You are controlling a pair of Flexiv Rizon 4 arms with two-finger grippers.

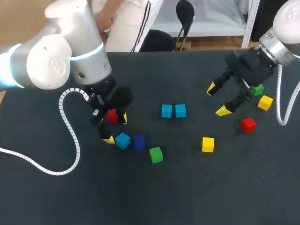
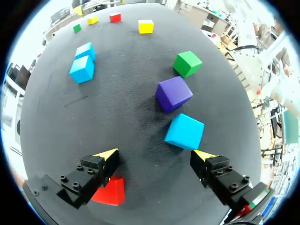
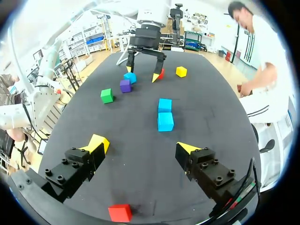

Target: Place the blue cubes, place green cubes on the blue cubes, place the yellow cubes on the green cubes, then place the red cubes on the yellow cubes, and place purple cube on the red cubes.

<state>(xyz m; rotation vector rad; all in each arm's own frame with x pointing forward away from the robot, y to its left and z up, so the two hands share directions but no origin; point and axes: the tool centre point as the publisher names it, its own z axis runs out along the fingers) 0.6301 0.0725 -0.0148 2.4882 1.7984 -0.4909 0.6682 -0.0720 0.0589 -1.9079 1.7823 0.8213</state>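
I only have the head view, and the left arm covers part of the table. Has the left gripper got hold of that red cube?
Observer: No. The left wrist view shows the red cube lying beside one finger of the left gripper, partly hidden by it. The jaws are open with nothing between them.
Operator: Is anything hidden under that arm?
Observer: Yes. The right wrist view shows a yellow cube on the table beside the left gripper, on the side away from the purple cube.

Bright, even overhead light, faint soft shadows
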